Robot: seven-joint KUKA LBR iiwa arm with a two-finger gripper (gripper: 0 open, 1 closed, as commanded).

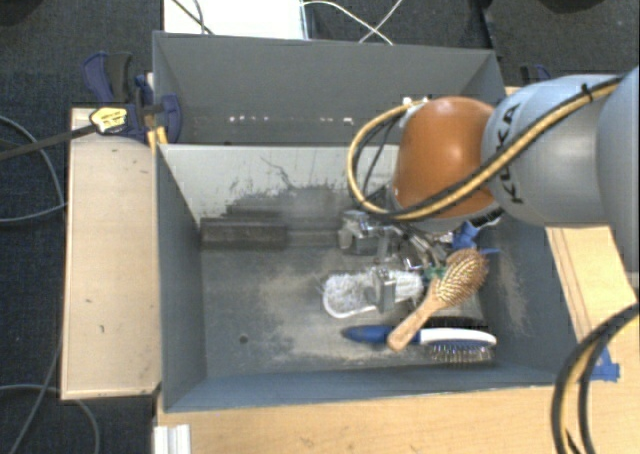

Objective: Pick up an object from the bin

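My gripper (384, 285) hangs low in the right half of the bin, below the orange wrist cover. Its tip is down at a clear, crinkled plastic thing (347, 295) lying on the bin floor, and seems to touch that thing's right end. Just to the right, a wooden hairbrush (447, 292) lies slanted with its round head up and to the right. In front of it lies a blue-handled brush with a white head (440, 339).
A small blue thing (466, 235) peeks out behind the hairbrush near the right wall. A dark grey block (243, 234) lies along the back wall on the left. The arm and its cables hang over the bin's right side.
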